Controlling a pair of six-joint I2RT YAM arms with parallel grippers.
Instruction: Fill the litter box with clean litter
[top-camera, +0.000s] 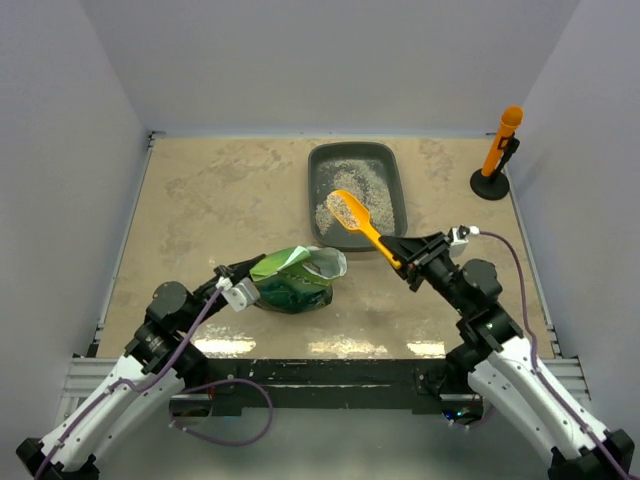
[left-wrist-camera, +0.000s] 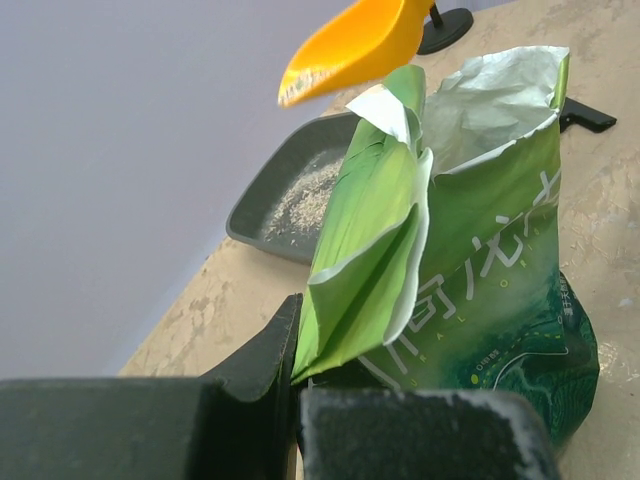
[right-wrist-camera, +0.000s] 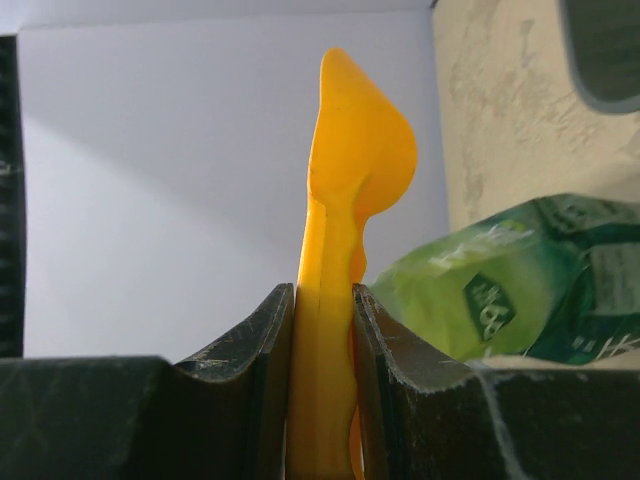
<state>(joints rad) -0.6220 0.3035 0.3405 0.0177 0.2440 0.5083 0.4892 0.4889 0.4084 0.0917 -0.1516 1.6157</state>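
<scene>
Litter (top-camera: 345, 208) rides in the orange scoop (top-camera: 352, 213), right jaws clamped on its handle, over the near edge of the box (top-camera: 395, 172) at the worktop's far side; left jaws pinch the green bag (top-camera: 292, 282). Next: tip the scoop to pour

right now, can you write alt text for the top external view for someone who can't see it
The right gripper holds an orange scoop loaded with clean litter over the near end of the dark grey litter box, which already holds some granules. The left gripper pinches an opened green bag on the beige table.
</scene>
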